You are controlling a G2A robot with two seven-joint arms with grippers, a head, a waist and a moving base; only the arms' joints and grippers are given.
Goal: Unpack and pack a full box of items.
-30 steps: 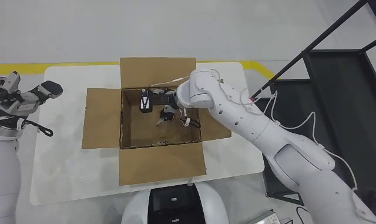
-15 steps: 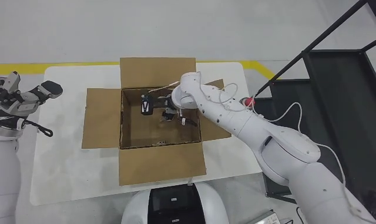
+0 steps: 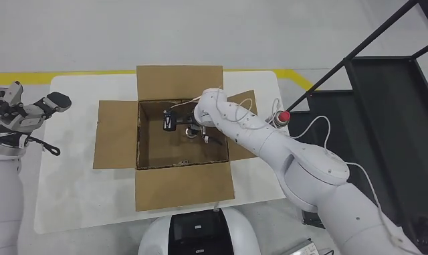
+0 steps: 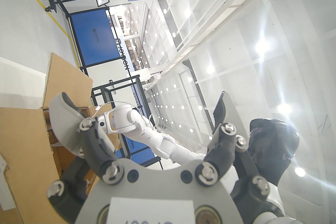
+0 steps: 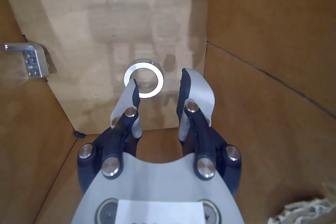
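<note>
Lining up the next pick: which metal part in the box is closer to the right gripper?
The round metal ring, flat on the cardboard box floor directly ahead of the open right gripper. The angled bracket sits off by a side wall.

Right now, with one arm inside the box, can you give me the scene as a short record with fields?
Box: open cardboard box on the white table, flaps folded out.
Right gripper: open, inside the box, above the metal ring.
Metal ring: lies flat on the box floor, not gripped.
Metal bracket: on the floor by a wall, apart from the ring.
Left gripper: open, holds nothing, outside the box at the table's edge.
</note>
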